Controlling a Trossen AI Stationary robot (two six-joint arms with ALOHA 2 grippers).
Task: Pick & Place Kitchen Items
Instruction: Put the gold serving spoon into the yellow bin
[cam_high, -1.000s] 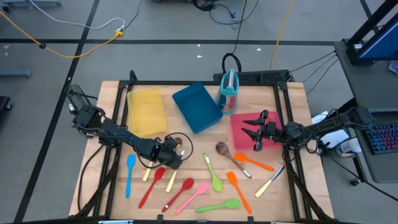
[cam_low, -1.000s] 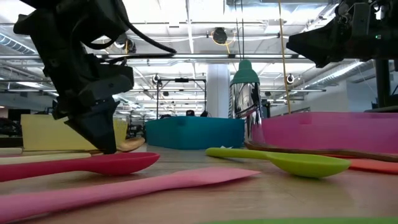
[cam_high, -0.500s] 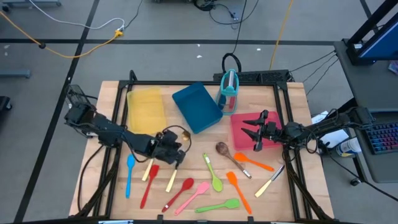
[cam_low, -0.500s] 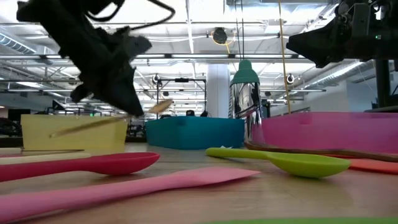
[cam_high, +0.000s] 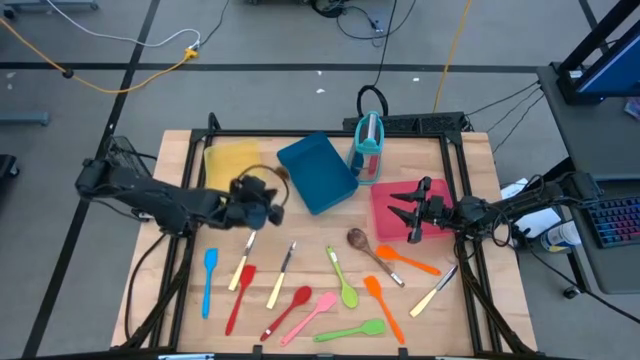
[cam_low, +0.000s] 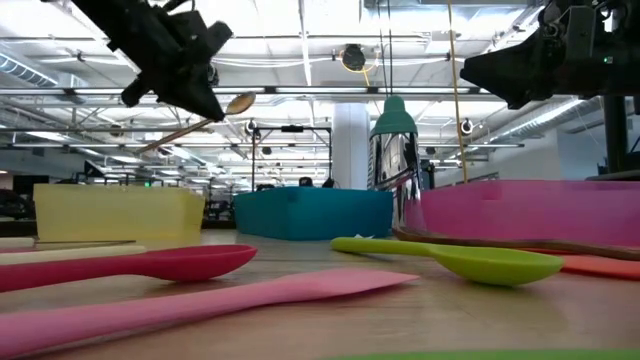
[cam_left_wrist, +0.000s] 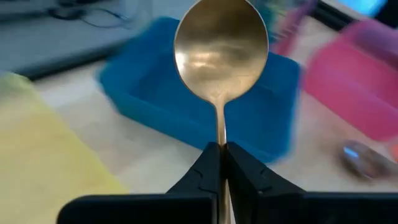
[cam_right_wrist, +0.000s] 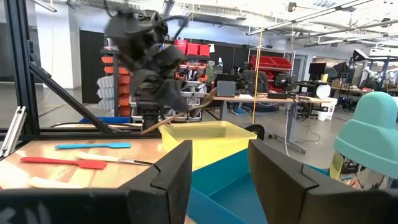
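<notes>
Raised since the earlier frame, left gripper (cam_high: 262, 207) clamps a slim gold spoon (cam_left_wrist: 220, 53) beside the blue tray (cam_high: 316, 172). Right gripper (cam_high: 403, 210), fingers partly open, waits over the pink tray (cam_high: 385, 222). Most utensils remain unplaced.

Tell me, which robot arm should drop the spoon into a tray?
The left. Its gripper is shut on the gold spoon, lifted near the yellow tray and blue tray. The right gripper waits open over the pink tray.

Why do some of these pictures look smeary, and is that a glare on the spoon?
Left wrist view: the gold spoon is sharp with a soft sheen, while the trays behind are blurred. Right wrist view: the left gripper is smeared. Low view: the nearest pink utensil is out of focus.
</notes>
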